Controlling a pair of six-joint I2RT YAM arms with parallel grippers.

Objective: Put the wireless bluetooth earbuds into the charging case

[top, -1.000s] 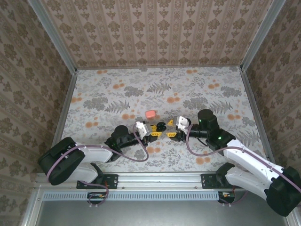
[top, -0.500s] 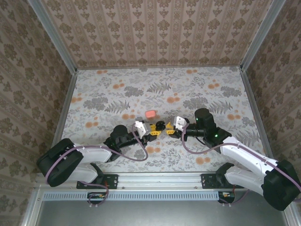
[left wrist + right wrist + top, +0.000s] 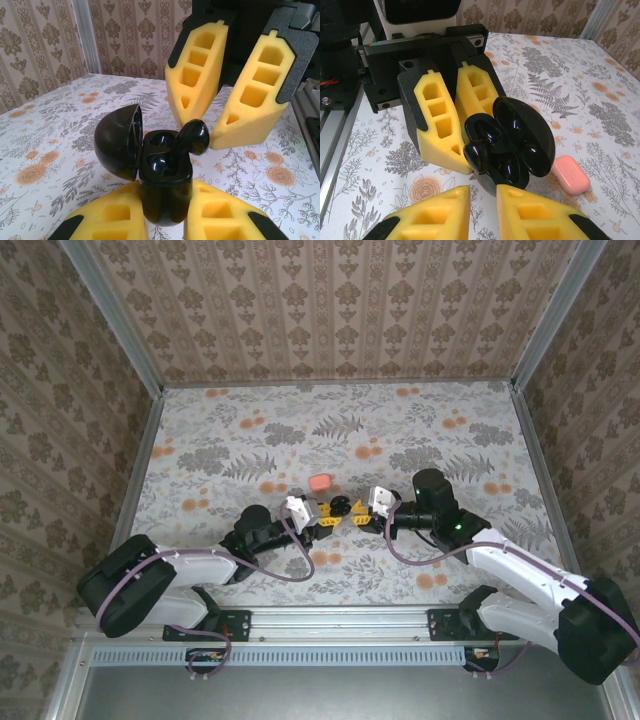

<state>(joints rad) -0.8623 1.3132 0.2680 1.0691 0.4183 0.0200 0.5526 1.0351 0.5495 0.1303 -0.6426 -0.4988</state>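
Black earbud [image 3: 192,139] now in front of part-open right gripper [image 3: 202,131], narrowed and brought in closer within the last second; sitting at mouth of open black charging case [image 3: 165,175], clamped upright by left gripper [image 3: 165,206]. Probably only the seating of this bud remaining.

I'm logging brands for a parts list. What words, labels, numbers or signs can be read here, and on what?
None can be read.
The black charging case, black earbud and pink case show no marking.
The left pincer and right pincer have plain yellow fingers.
The tablecloth and walls carry only floral patterns.
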